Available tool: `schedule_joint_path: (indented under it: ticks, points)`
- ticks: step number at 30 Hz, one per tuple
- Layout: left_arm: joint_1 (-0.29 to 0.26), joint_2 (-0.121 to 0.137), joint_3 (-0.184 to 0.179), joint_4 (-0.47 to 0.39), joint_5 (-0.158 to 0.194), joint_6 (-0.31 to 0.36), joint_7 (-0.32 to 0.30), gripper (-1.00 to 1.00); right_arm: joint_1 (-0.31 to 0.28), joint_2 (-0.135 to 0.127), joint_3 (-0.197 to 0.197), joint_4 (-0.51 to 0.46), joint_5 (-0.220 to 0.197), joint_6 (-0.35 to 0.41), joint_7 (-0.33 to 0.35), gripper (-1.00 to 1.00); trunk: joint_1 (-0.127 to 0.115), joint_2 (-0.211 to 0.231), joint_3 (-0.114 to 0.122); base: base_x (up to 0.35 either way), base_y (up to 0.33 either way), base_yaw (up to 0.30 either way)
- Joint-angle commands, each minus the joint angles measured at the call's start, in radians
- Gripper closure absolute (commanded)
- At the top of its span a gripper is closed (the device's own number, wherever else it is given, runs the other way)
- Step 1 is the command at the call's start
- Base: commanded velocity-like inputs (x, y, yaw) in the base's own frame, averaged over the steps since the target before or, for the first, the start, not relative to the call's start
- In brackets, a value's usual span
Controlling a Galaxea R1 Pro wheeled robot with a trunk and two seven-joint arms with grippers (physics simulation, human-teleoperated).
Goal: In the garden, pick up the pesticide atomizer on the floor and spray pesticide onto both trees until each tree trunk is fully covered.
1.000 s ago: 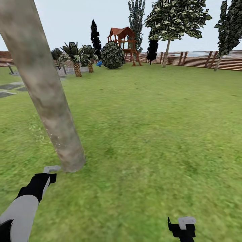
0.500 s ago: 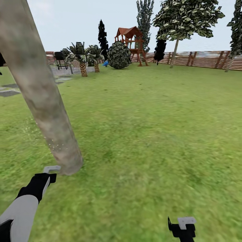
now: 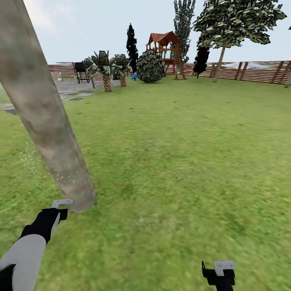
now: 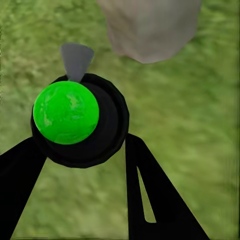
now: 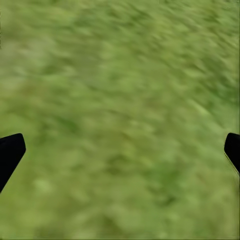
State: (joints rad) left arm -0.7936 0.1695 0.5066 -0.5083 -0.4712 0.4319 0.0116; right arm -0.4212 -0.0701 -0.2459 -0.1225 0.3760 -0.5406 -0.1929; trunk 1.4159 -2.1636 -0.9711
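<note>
Left gripper (image 4: 82, 165): the two black fingers (image 4: 150, 200) are closed around the pesticide atomizer (image 4: 75, 120), seen from above in the left wrist view as a dark round body with a bright green top and a grey nozzle pointed toward the tree trunk (image 4: 150, 27). In the head view the left gripper (image 3: 54, 212) is seen at lower left, its grey tip just beside the base of the tree trunk (image 3: 44, 121), which leans across the left of the frame.

Right gripper (image 5: 120, 150): fingers (image 5: 10, 152) spread wide at both edges of the right wrist view, nothing between them but lawn. In the head view it is found at the bottom edge (image 3: 220, 275).

Fine white specks of pesticide (image 3: 30, 155) are noted on the lower trunk and the grass at its left.

Open lawn (image 3: 182, 161) is spread through centre and right, up to the wooden fence (image 3: 250, 70). A second tree (image 3: 234, 24) is seen at upper right.

Against the earlier frames, the distant scenery is displaced rightward; both grippers are held at the same frame positions.
</note>
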Motion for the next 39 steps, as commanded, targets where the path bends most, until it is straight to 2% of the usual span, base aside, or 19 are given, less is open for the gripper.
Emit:
schedule_joint_path:
  ticks: [1,6,9,16,20,21,25,27,34,37,39]
  points:
    - [-0.001,-0.001,0.003,-0.001,0.0,0.004,0.001,1.0,0.0,0.0,-0.005,0.001,0.011,-0.002,-0.005,-1.0,0.0,0.0,-0.001,0.166,-0.25,0.26]
    - [-0.001,-0.003,0.004,0.026,0.0,0.002,0.001,1.0,-0.001,0.001,-0.005,0.0,0.011,-0.002,-0.005,-1.0,0.0,0.0,-0.001,0.16,-0.248,0.274]
    - [-0.001,-0.033,0.001,0.04,-0.002,0.005,0.001,1.0,-0.001,0.001,-0.005,0.0,0.011,-0.002,-0.005,-1.0,0.0,0.0,-0.001,0.13,-0.231,0.277]
    - [-0.019,-0.044,-0.006,0.007,-0.001,0.017,-0.013,1.0,-0.001,0.001,-0.005,0.0,0.011,-0.002,-0.005,-1.0,0.0,0.0,-0.001,0.019,-0.022,0.262]
    - [-0.07,-0.052,-0.007,-0.005,-0.001,0.039,-0.014,1.0,-0.001,0.0,-0.006,0.0,0.011,-0.002,-0.005,-1.0,0.0,0.0,-0.001,0.0,0.0,0.036]
    - [-0.105,-0.044,-0.008,-0.007,-0.002,0.055,-0.015,1.0,-0.001,-0.001,-0.006,0.0,0.011,-0.002,-0.005,-1.0,0.0,0.0,-0.001,0.0,0.0,0.002]
    - [-0.137,-0.037,-0.009,-0.011,-0.002,0.063,-0.016,1.0,-0.001,-0.002,-0.006,-0.001,0.011,-0.002,-0.005,-1.0,0.0,0.0,-0.001,0.0,0.0,0.0]
    - [-0.185,-0.033,-0.009,-0.022,-0.003,0.123,-0.032,1.0,-0.001,-0.002,-0.006,-0.001,0.011,-0.002,-0.005,-1.0,0.0,0.0,-0.001,0.0,0.0,0.068]
    - [-0.229,-0.03,-0.01,-0.056,-0.003,0.155,-0.06,1.0,-0.001,-0.002,-0.006,0.0,0.011,-0.002,-0.005,-1.0,0.0,0.0,-0.001,0.0,0.0,0.249]
    - [-0.281,-0.03,-0.011,-0.055,-0.006,0.207,-0.083,1.0,-0.001,-0.001,-0.006,-0.001,0.011,-0.002,-0.005,-1.0,0.0,0.0,-0.001,0.0,0.0,0.276]
    - [-0.292,-0.028,-0.012,-0.055,-0.008,0.227,-0.098,1.0,-0.001,-0.001,-0.006,-0.001,0.011,-0.002,-0.005,-1.0,0.0,0.0,-0.001,0.0,0.0,0.26]
